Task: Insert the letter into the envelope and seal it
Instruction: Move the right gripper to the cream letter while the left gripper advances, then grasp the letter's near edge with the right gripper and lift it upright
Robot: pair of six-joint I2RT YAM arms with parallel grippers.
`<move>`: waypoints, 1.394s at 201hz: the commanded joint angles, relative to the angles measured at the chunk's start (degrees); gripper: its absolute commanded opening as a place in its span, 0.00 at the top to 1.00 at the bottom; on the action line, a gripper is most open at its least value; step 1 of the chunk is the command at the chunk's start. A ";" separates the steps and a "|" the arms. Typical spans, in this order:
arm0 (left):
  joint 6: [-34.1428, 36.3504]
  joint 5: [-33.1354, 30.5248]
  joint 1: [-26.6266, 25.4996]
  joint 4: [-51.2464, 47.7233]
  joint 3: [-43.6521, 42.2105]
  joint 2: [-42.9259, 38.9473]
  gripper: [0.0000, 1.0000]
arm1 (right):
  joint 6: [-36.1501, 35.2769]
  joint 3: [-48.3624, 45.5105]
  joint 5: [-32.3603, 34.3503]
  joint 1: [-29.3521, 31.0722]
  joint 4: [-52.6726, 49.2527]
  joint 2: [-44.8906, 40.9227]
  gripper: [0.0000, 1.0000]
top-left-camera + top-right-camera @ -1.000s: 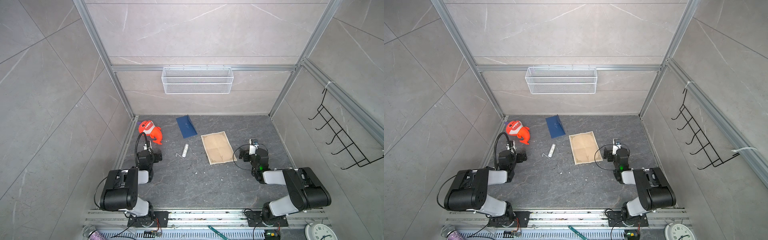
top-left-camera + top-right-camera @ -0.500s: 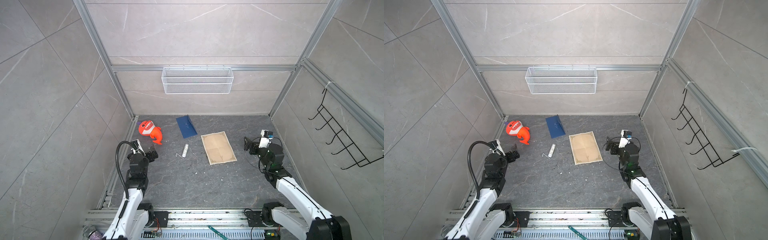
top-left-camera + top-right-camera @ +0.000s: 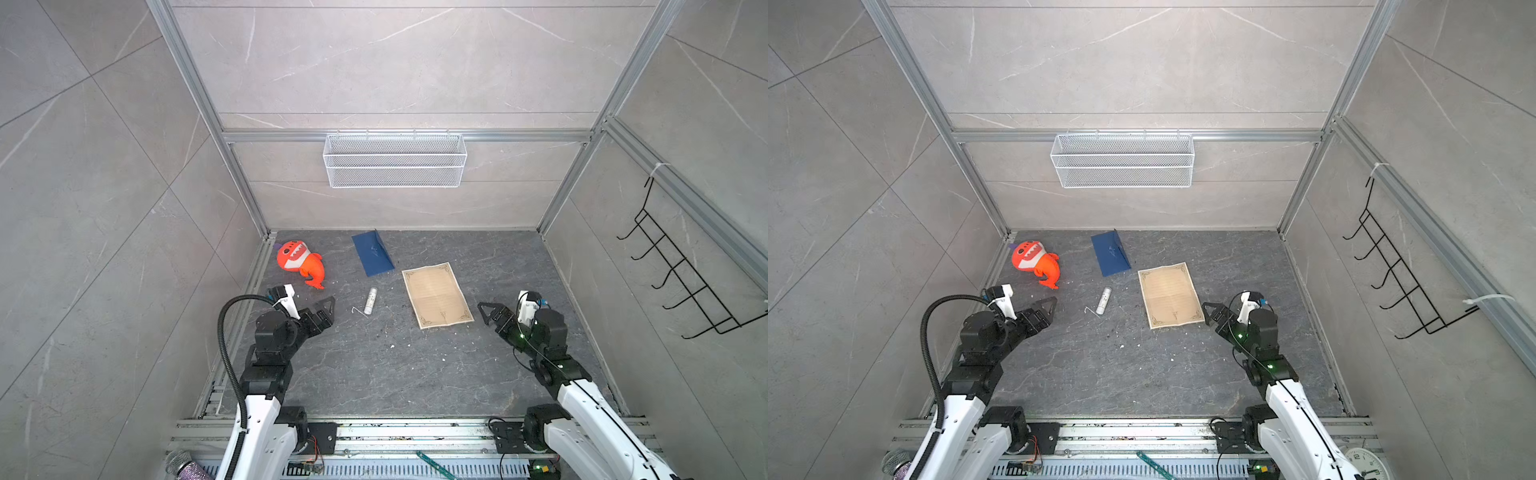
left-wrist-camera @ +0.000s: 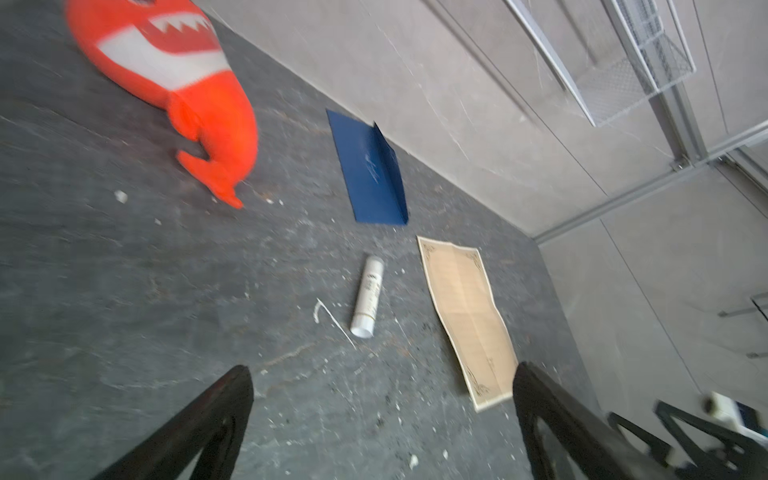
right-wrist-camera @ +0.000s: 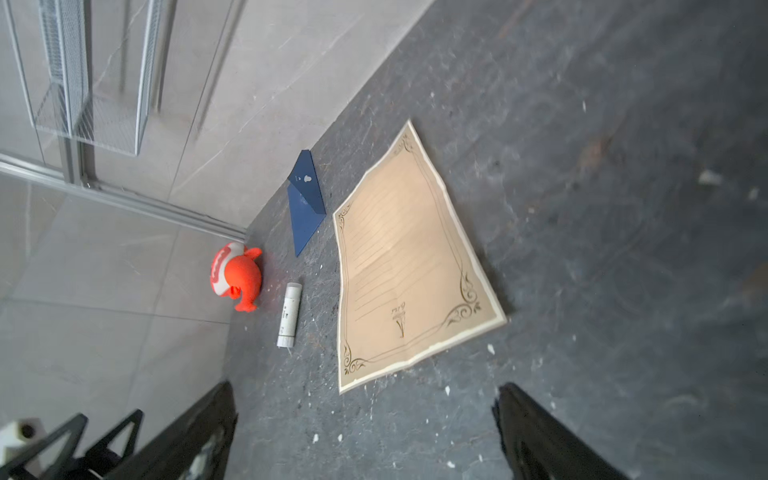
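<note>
Lying unfolded, letter (image 3: 437,294) near envelope (image 3: 372,253) (flap up); left gripper (image 4: 384,372), right gripper (image 5: 365,387) spread, empty.

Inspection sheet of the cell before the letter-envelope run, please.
Surface: dark grey stone-look tabletop, white crumbs scattered.
Job's things: tan creased paper letter, unfolded; navy blue paper envelope apart from it, flap raised.
Clutter: white cylindrical glue stick; small bent white piece beside it; orange plush fish toy.
Grippers: left gripper, right gripper both open, empty.
Cables: black corrugated hose looping off left arm; thin black cable on right arm.
Surroundings: white wire mesh basket on back wall; black wire hook rack on right wall.
</note>
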 commanded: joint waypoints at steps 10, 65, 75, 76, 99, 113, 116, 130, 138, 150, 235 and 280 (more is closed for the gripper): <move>-1.84 5.18 -7.62 -1.36 3.75 2.90 0.00 | 15.39 -5.82 -1.04 0.87 7.82 0.54 0.04; -2.28 0.55 -24.92 2.82 5.22 10.45 0.00 | 21.51 -6.82 5.81 9.57 18.28 11.63 0.05; -1.60 0.47 -26.53 2.79 6.14 12.05 0.00 | 22.24 -6.54 7.82 11.92 20.52 14.27 0.05; -1.50 0.50 -26.63 2.76 6.20 12.23 0.00 | 22.31 -6.48 7.98 12.09 20.73 14.55 0.05; -1.57 0.14 -27.69 3.83 6.34 14.20 0.00 | 24.44 -5.76 11.58 16.43 26.21 20.41 0.05; -1.49 -0.16 -27.70 4.32 6.22 14.60 0.00 | 25.15 -5.39 13.28 18.23 29.18 24.05 0.06; -1.41 -0.25 -27.70 4.38 6.18 14.57 0.00 | 25.26 -5.32 13.59 18.53 29.80 24.84 0.06; -1.87 -0.90 -27.70 5.20 5.74 14.14 0.00 | 26.14 -5.27 15.00 19.80 32.94 28.10 0.06; -2.14 -1.44 -27.78 5.45 5.46 13.71 0.00 | 26.49 -5.25 15.54 20.10 34.80 29.80 0.07; -2.70 -1.91 -27.76 5.78 5.02 12.90 0.00 | 27.03 -5.19 16.16 20.42 37.28 32.17 0.08; -3.63 -2.07 -27.78 7.51 3.33 12.50 0.00 | 28.59 -3.93 21.30 20.80 46.87 43.66 0.13; -4.52 -1.90 -27.80 9.70 2.30 12.83 0.00 | 31.47 -1.86 22.24 20.79 53.28 51.46 0.15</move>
